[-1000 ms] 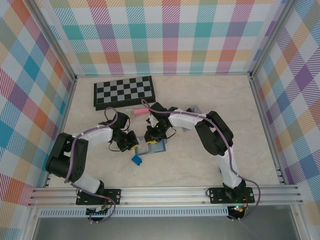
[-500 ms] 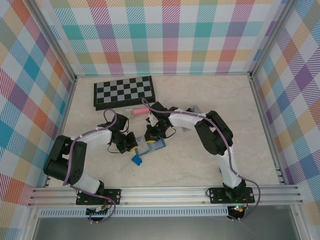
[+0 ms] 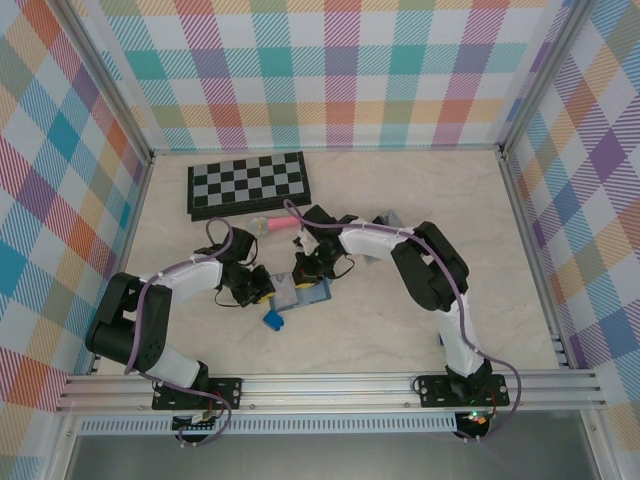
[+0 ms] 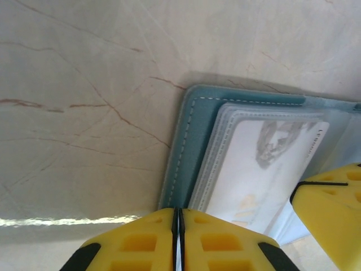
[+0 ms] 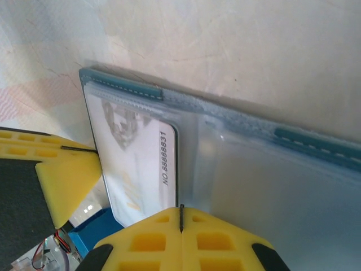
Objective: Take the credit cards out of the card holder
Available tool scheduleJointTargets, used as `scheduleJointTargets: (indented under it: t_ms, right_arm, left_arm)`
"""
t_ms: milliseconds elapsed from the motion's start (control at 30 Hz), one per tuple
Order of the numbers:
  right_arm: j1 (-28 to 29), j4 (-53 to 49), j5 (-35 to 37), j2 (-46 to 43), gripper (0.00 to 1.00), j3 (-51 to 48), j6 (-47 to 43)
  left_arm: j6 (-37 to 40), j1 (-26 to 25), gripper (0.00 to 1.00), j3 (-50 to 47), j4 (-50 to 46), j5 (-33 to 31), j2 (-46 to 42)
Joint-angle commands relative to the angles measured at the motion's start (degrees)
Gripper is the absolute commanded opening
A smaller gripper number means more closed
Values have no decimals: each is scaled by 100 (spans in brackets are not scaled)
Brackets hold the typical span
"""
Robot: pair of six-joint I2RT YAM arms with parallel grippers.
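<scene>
The card holder (image 3: 312, 294) lies open on the table, teal-edged with clear sleeves (image 4: 197, 141) (image 5: 282, 186). A white credit card (image 5: 135, 158) (image 4: 271, 169) printed with a number sits in its left sleeve. My right gripper (image 3: 300, 272) (image 5: 181, 217) is shut at the near side, and the card's dark edge runs into the slit between its yellow fingers. My left gripper (image 3: 266, 288) (image 4: 178, 217) is shut at the holder's left edge, the teal border meeting its slit. Each wrist view also catches the other arm's yellow fingers (image 4: 333, 209) (image 5: 62, 175).
A small blue piece (image 3: 273, 319) lies just in front of the holder. A folded chessboard (image 3: 248, 183) lies at the back, with a pink object (image 3: 268, 226) in front of it. Checkered walls close three sides.
The right jaws have closed at the card. Both grippers stay at the holder, the left arm having shifted only slightly.
</scene>
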Motion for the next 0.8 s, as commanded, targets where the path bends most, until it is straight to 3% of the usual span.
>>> scheduleJointTargets:
  t_ms: [0, 200, 433, 767]
  right_arm:
    - [-47, -25, 6, -358, 0, -81, -151]
    - [-47, -42, 33, -296, 1, -27, -166]
    - [-46, 11, -202, -98, 16, 89, -113]
    - [-47, -14, -381, 228, 18, 401, -117]
  left_arm:
    - [56, -15, 12, 74, -77, 135, -113]
    - [112, -14, 11, 246, -262, 49, -223]
    - [37, -16, 10, 241, 26, 199, -268]
    - [2, -21, 9, 212, 97, 87, 234]
